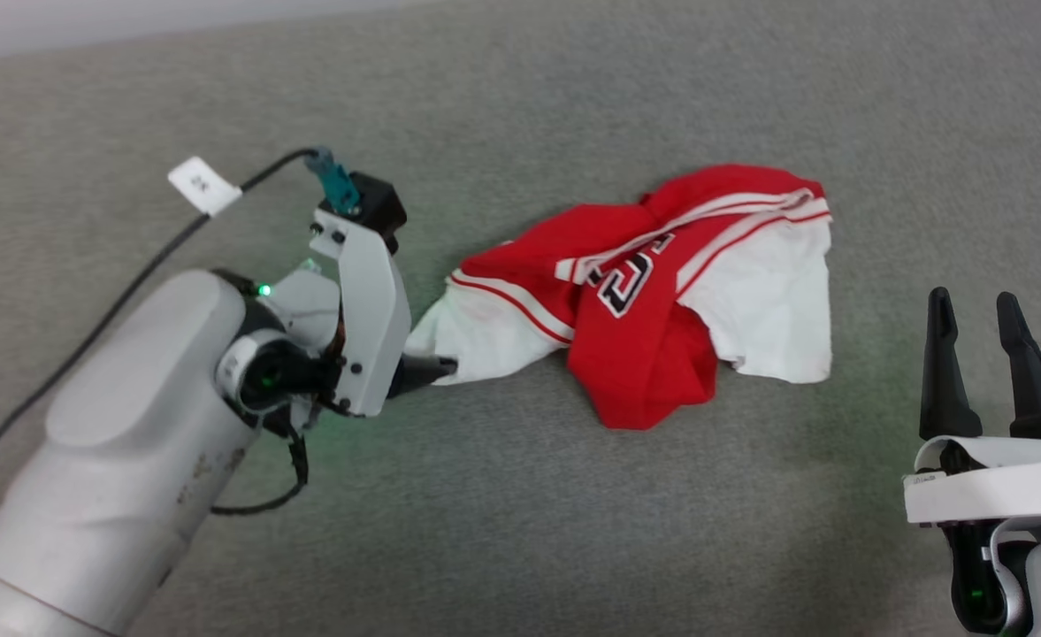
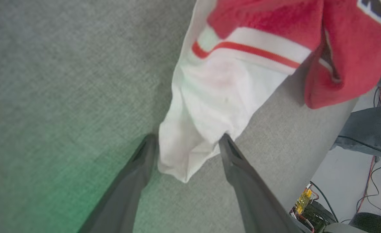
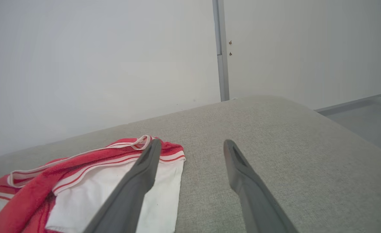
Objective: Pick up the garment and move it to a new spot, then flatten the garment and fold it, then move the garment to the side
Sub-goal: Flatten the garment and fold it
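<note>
We hold our left claw (image 2: 188, 144) wide astride the white sleeve (image 2: 206, 106) of the jersey (image 1: 644, 354), ready to pinch. Our right claw (image 1: 984, 305) hovers wide, empty.

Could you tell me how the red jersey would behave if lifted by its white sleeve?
Probably floppy: the jersey lies crumpled in soft folds, so it should drape. Likely light: the white sleeve looks thin between the left gripper's open fingers.

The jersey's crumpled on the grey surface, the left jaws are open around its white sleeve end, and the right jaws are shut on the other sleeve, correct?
Not quite: the right gripper stands with its jaws open and apart from the jersey, as the head view shows. The rest is right.
</note>
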`<state>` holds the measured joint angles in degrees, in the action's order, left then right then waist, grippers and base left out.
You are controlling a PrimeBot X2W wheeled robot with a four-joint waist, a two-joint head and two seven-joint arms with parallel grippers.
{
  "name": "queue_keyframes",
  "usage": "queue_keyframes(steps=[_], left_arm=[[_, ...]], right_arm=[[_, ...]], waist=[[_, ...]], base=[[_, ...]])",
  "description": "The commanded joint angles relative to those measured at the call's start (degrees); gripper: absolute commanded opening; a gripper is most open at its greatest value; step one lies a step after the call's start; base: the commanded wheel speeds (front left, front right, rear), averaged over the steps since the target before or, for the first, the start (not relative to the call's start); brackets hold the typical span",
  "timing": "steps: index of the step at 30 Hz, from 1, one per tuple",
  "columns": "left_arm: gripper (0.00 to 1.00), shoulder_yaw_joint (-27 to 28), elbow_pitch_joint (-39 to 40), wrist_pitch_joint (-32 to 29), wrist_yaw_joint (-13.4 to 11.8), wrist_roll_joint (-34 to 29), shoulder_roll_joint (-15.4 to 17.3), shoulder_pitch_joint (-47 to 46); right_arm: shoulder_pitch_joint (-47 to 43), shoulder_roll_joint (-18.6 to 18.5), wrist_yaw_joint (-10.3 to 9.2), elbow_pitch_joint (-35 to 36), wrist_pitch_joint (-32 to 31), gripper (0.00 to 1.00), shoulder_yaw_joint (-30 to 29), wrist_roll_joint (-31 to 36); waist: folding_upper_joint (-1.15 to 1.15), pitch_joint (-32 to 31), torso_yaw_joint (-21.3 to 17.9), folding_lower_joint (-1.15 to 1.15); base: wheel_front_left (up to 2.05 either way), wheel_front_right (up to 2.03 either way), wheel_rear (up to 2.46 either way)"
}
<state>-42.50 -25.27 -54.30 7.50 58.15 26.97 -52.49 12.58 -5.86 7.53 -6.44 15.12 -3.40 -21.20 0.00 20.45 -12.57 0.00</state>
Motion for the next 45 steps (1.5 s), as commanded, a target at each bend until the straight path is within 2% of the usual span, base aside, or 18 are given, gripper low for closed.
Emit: queue_keyframes(steps=[1,2,3,4,5,9,15,23,28,33,34,35,36,40,45], left_arm=[[0.98,-0.79,-0.85,-0.08,-0.09,0.74,-0.59,0.60],[0.72,-0.99,-1.09,0.04,-0.10,0.99,-0.67,0.51],[0.31,-1.35,-1.14,0.23,-0.09,1.01,-0.74,0.30],[0.11,-1.75,-1.29,0.58,-0.10,0.68,-0.67,0.14],[0.00,-2.07,-1.57,0.81,-0.10,0.43,-0.48,0.09],[0.00,-1.04,-2.31,3.12,-0.12,1.60,0.69,-0.78],[0.00,2.33,-3.66,6.43,-0.71,1.51,5.42,-2.23],[0.00,4.88,-4.05,5.39,-4.67,1.70,11.79,-1.19],[0.00,5.27,-5.10,5.73,-6.40,1.50,13.98,0.52],[0.00,5.33,-6.61,8.48,-6.33,0.57,14.40,1.95],[0.15,5.60,-6.75,9.64,-6.39,0.46,14.22,2.06],[0.38,5.80,-6.78,11.06,-6.18,0.09,14.17,2.06],[1.00,5.97,-6.67,12.58,-5.75,-0.28,14.11,2.02],[1.00,6.74,-5.31,19.66,-4.28,-1.32,13.36,3.25],[1.00,7.30,-1.49,29.39,-4.44,-3.50,12.33,6.85]], right_arm=[[0.96,0.37,-0.08,0.08,0.01,1.00,-0.18,-0.35],[0.88,0.37,-0.08,0.11,0.02,1.00,-0.30,-0.32],[0.85,0.42,-0.08,0.12,0.01,1.00,-0.42,-0.30],[0.85,0.51,-0.08,0.10,0.02,1.00,-0.58,-0.16],[0.86,0.60,-0.08,0.05,0.01,1.00,-0.51,-0.03],[0.79,0.58,-0.08,0.05,0.02,1.00,-0.42,0.28],[0.13,-0.02,-0.08,0.02,0.01,1.00,-0.04,0.49],[0.02,-0.35,-0.08,-0.07,0.01,1.00,0.86,0.48],[0.07,-0.35,-0.08,-0.07,0.01,1.00,1.24,0.19],[-0.21,-0.40,-0.08,-0.13,0.01,1.00,1.13,-0.04],[-0.26,-0.47,-0.08,-0.17,0.01,1.00,1.12,0.07],[-0.27,-0.64,-0.08,-0.20,0.02,1.00,1.41,0.24],[-0.13,-0.82,-0.08,-0.17,0.02,1.00,1.78,0.36],[0.34,-2.72,-0.08,0.12,0.01,1.00,3.19,1.09],[0.62,-7.12,-0.08,-0.11,0.02,1.00,6.36,2.00]], waist=[[0.00,2.33,-2.34,0.00],[0.00,2.40,-2.39,0.00],[0.00,2.46,-2.37,0.00],[0.00,2.41,-2.20,0.00],[0.00,2.32,-2.01,0.00],[0.00,1.51,-0.60,0.00],[0.00,0.17,1.78,0.00],[0.00,-0.63,3.33,0.00],[0.00,-0.62,2.83,0.00],[0.00,-0.51,2.18,0.00],[0.00,-0.57,2.15,0.00],[0.00,-0.63,2.13,0.00],[0.00,-0.70,2.15,0.00],[0.00,-1.42,3.21,0.00],[0.00,-2.68,6.39,0.00]], base=[[0.00,0.00,0.00],[0.00,0.00,0.00],[0.00,0.00,0.00],[0.00,0.00,0.00],[0.00,0.00,0.00],[0.00,0.00,0.00],[0.00,0.00,0.00],[0.00,0.00,0.00],[0.00,0.00,0.00],[0.00,0.00,0.00],[0.00,0.00,0.00],[0.00,0.00,0.00],[0.00,0.00,0.00],[0.00,0.00,0.00],[0.00,0.00,0.00]])
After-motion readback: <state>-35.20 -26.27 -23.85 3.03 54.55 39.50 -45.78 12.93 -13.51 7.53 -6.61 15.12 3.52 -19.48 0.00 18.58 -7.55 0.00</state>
